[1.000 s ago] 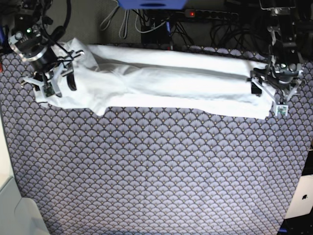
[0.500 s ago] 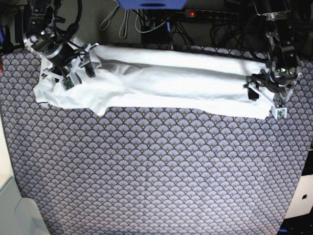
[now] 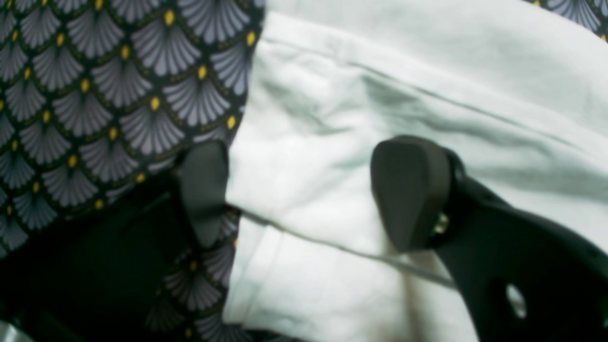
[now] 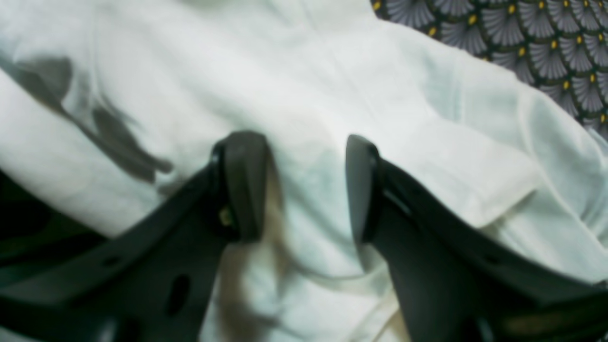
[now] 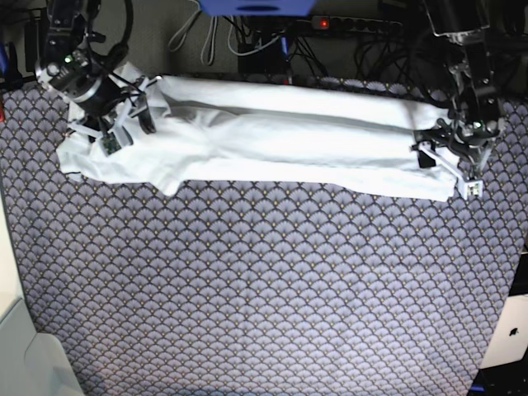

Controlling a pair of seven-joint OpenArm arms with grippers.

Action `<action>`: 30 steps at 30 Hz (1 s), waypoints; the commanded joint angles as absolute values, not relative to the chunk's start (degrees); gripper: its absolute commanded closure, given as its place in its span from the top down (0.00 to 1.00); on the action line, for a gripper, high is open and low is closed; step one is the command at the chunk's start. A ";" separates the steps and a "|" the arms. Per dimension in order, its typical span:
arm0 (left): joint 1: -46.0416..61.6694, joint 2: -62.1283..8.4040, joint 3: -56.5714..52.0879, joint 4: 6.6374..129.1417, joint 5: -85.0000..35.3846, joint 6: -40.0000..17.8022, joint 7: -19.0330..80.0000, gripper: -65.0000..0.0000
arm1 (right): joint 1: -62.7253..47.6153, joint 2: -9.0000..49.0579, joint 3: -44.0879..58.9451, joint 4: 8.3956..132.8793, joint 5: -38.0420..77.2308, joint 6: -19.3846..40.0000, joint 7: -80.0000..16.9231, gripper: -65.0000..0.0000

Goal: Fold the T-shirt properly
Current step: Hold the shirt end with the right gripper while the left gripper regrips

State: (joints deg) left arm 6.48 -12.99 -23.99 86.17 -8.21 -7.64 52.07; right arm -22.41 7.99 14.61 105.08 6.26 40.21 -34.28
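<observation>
The white T-shirt (image 5: 272, 136) lies as a long, wrinkled band across the far side of the patterned table cover (image 5: 264, 289). My left gripper (image 5: 445, 161) hovers at the band's right end. In the left wrist view the left gripper (image 3: 306, 190) is open and straddles the shirt's edge (image 3: 332, 142), with one finger over the cover and the other over the cloth. My right gripper (image 5: 128, 128) is over the left end, near a sleeve. The right wrist view shows the right gripper (image 4: 301, 185) open, with white fabric (image 4: 308, 85) lying below the gap.
A power strip and tangled cables (image 5: 355, 25) run behind the table's far edge. A white box (image 5: 510, 330) stands off the right edge, and a pale surface (image 5: 21, 355) fills the lower left corner. The cover spreads out in front of the shirt.
My right gripper has come down and shifted a little sideways, staying over the shirt's left end. The left gripper has shifted slightly at the right end.
</observation>
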 commanded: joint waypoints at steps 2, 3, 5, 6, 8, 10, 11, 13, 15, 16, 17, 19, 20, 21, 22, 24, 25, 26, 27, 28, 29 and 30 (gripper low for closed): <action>5.58 -13.49 -23.96 84.88 -7.34 -7.34 52.44 0.77 | -22.20 8.57 14.81 105.89 6.99 40.00 -33.01 0.44; 5.58 -13.49 -23.96 84.26 -7.34 -7.34 52.44 0.77 | -22.20 8.57 14.81 105.89 6.99 40.00 -33.01 0.44; 5.67 -13.41 -23.96 83.12 -7.43 -7.34 52.44 0.77 | -22.20 8.92 14.81 105.89 6.99 40.00 -33.01 0.44; 5.76 -13.41 -23.96 82.77 -7.52 -7.34 52.44 0.76 | -22.20 8.92 14.81 105.89 6.99 40.00 -33.01 0.44; 5.85 -12.62 -23.96 82.59 -7.52 -7.34 52.53 0.76 | -21.67 8.92 14.90 105.89 6.99 40.00 -33.01 0.44; 6.37 -12.18 -23.96 82.68 -7.52 -7.34 52.53 0.73 | -21.32 8.92 14.90 105.80 6.90 40.00 -33.45 0.44; 6.73 -12.00 -23.96 82.68 -7.52 -7.34 52.53 0.68 | -21.32 8.92 14.90 105.80 6.90 40.00 -33.36 0.44; 6.73 -11.91 -23.87 82.59 -7.52 -7.34 52.53 0.55 | -21.14 8.92 14.90 105.80 6.90 40.00 -33.36 0.44; 6.73 -11.82 -23.87 82.51 -7.52 -7.34 52.62 0.39 | -20.88 8.92 14.90 105.80 6.90 40.00 -33.45 0.44; 6.99 -11.82 -23.87 82.42 -7.52 -7.34 52.62 0.33 | -20.88 8.92 14.90 105.80 6.90 40.00 -33.45 0.44; 7.34 -11.82 -23.87 82.42 -7.52 -7.34 52.62 0.26 | -20.88 8.92 14.90 105.80 6.90 40.00 -33.45 0.44; 7.52 -11.82 -23.87 82.42 -7.52 -7.34 52.62 0.15 | -20.88 8.92 14.90 105.80 6.90 40.00 -33.45 0.44; 7.52 -11.82 -23.87 82.42 -7.52 -7.34 52.62 0.11 | -20.88 8.92 14.90 105.80 6.90 40.00 -33.36 0.44; 7.52 -11.91 -23.87 82.42 -7.52 -7.34 52.62 0.08 | -20.88 8.92 14.90 105.80 6.90 40.00 -33.36 0.44; 7.52 -11.91 -23.87 82.42 -7.52 -7.34 52.62 0.06 | -20.88 8.92 14.90 105.80 6.90 40.00 -33.36 0.44; 7.52 -11.91 -23.87 82.68 -7.52 -7.34 52.70 0.03 | -20.88 8.92 14.90 105.80 6.90 40.00 -33.36 0.44; 7.52 -11.91 -23.87 83.21 -7.52 -7.34 52.79 0.01 | -20.88 8.92 14.90 105.80 6.90 40.00 -33.36 0.44; 7.52 -11.91 -23.87 83.65 -7.52 -7.34 52.97 0.00 | -20.88 8.92 14.90 105.80 6.90 40.00 -33.36 0.44; 7.52 -11.91 -23.87 84.62 -7.52 -7.34 52.97 0.00 | -20.88 8.92 14.90 105.80 6.90 40.00 -33.36 0.44; 7.52 -11.82 -23.87 85.85 -7.52 -7.34 53.05 0.01 | -20.88 8.92 14.90 105.80 6.90 40.00 -33.45 0.44; 7.52 -11.82 -23.87 87.43 -7.52 -7.34 53.14 0.01 | -20.88 8.92 14.90 105.80 6.90 40.00 -33.45 0.44; 7.60 -11.74 -23.87 89.36 -7.52 -7.34 53.23 0.01 | -20.88 8.92 14.90 105.80 6.90 40.00 -33.45 0.44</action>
